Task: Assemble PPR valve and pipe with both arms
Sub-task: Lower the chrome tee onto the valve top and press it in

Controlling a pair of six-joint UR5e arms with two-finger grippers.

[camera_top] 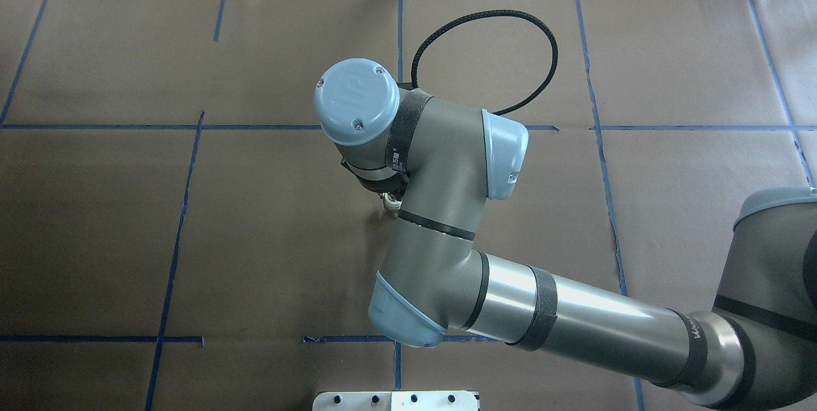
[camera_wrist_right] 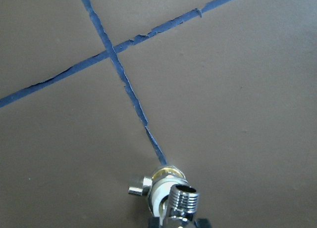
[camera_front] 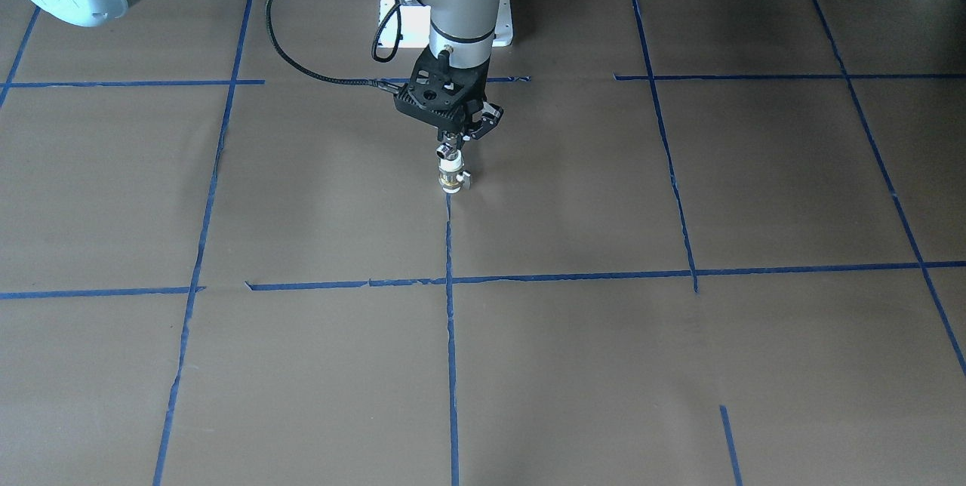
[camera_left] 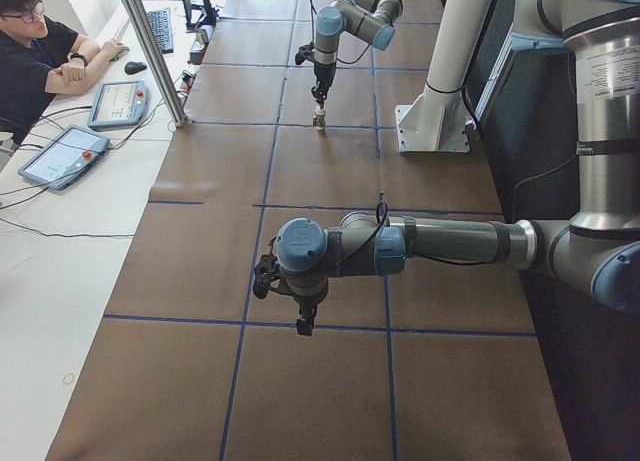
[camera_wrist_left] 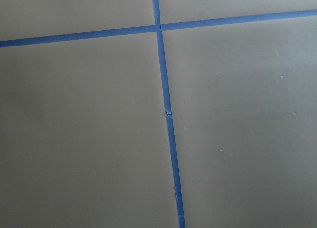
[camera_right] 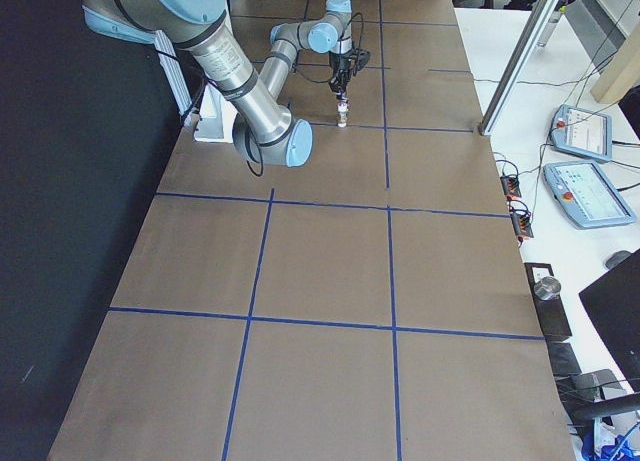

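Observation:
The PPR valve [camera_front: 450, 171] stands upright on the brown table at the end of a blue tape line. Its brass end is down and its small lever [camera_wrist_right: 138, 185] sticks out sideways. The chrome pipe [camera_front: 450, 148] sits on top of its white body, threaded open end [camera_wrist_right: 181, 200] facing sideways. My right gripper [camera_front: 455, 139] hangs straight above and is shut on the pipe. In the overhead view the right wrist hides all but a bit of the valve [camera_top: 390, 203]. My left gripper [camera_left: 302, 321] hovers low over bare table far from the parts, and I cannot tell its state.
The white robot base plate [camera_front: 407, 22] stands just behind the valve. A black cable [camera_front: 302, 56] loops beside the right wrist. A person [camera_left: 35, 56] sits at a side desk with tablets [camera_left: 60, 156]. Blue tape lines [camera_wrist_left: 166, 114] grid the brown table cover.

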